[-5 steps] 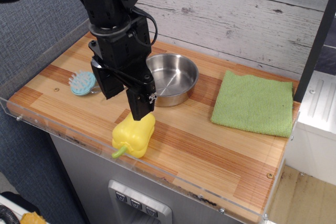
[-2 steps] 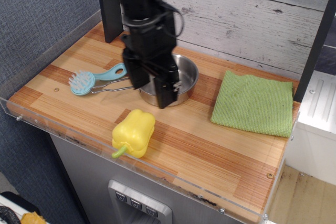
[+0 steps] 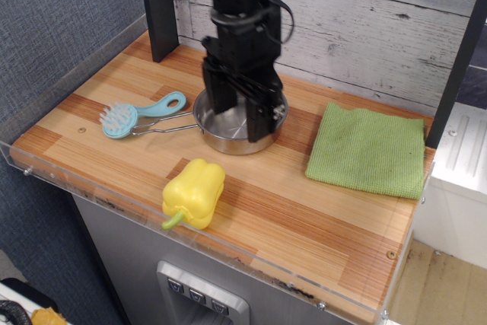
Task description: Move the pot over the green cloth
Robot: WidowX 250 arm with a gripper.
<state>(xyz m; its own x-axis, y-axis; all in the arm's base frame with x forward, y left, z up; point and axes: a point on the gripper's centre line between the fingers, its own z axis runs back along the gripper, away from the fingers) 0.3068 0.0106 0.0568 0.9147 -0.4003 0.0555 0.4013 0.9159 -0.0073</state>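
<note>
observation.image shows you the arm pointing straight down; its gripper (image 3: 242,119) hangs over the pot (image 3: 228,132), fingers spread apart, holding nothing; the pot sits on the table (image 3: 304,218), beside the green cloth (image 3: 369,150), not touching it

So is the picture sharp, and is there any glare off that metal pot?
In the observation.image view, mostly sharp; the pot shows soft bright reflections inside its bowl, no harsh glare. Lighting is even, with faint shadows beside the yellow pepper and green cloth. The dark end effector shows little detail.
</note>
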